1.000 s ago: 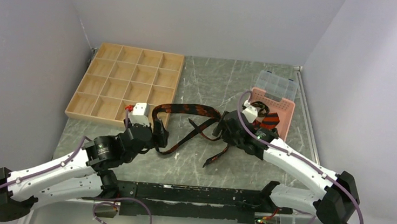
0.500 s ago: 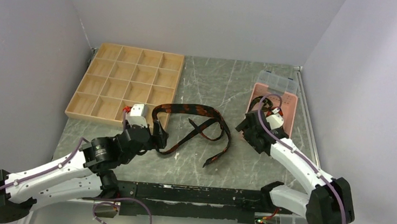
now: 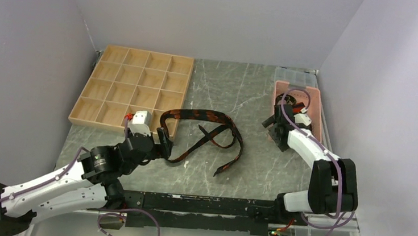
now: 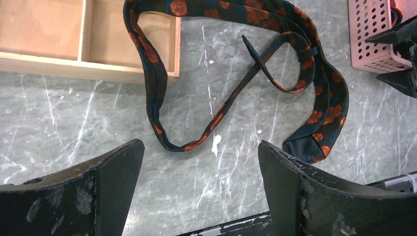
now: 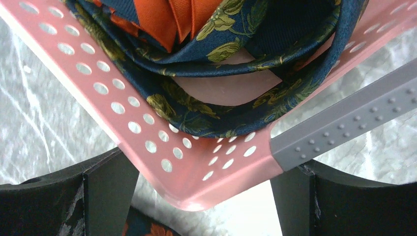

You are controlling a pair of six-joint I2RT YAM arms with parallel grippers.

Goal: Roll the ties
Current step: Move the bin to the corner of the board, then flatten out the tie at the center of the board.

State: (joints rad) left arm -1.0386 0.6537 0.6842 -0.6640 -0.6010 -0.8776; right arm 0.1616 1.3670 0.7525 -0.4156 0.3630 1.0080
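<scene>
A black tie [image 3: 205, 130] with orange-red leaf blotches lies in loose loops on the marble table, one loop resting on the corner of the wooden tray [image 3: 98, 122]. In the left wrist view this tie [image 4: 236, 73] lies beyond my left gripper [image 4: 199, 172], which hangs open and empty above bare marble just short of the lowest loop. My right gripper [image 5: 201, 196] is open at the pink basket [image 5: 187, 167], whose near corner sits between the fingers. Inside the basket lie a navy floral tie [image 5: 206, 118] and an orange one [image 5: 167, 19].
The wooden tray with several compartments fills the back left. A clear plastic box [image 3: 296, 75] stands behind the pink basket [image 3: 310, 112], close to the right wall. A grey studded strip [image 5: 344, 123] crosses in front of my right finger.
My right arm swung from the black tie at the table's middle over to the basket, its jaws opening wider. The basket now sits farther back. My left arm drew back slightly.
</scene>
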